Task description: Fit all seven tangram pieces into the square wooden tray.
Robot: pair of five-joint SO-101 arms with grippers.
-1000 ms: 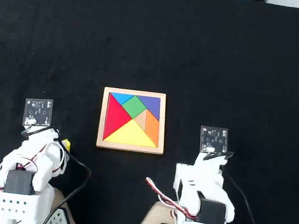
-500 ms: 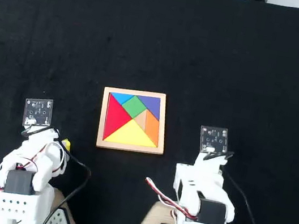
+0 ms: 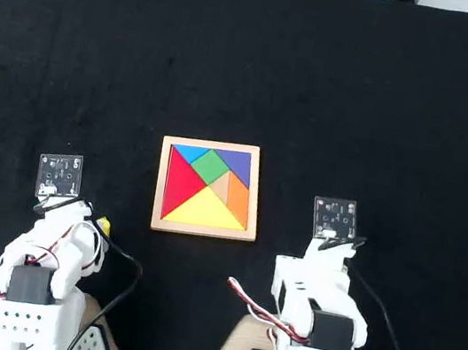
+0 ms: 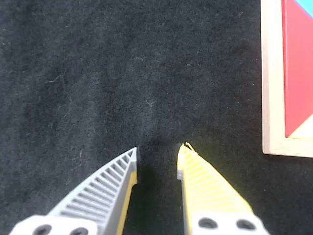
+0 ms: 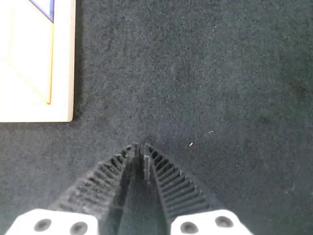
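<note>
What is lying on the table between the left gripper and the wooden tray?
No object. In the left wrist view, bare black cloth runs from the left gripper to the rim of the wooden tray. The high view agrees.

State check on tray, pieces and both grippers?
wooden tray: flat on the black table, full.
tangram pieces: all seven seated in the tray, forming the square.
left gripper: slightly open, empty, over the cloth beside the tray.
right gripper: shut, empty, over the cloth beside the tray.
</note>
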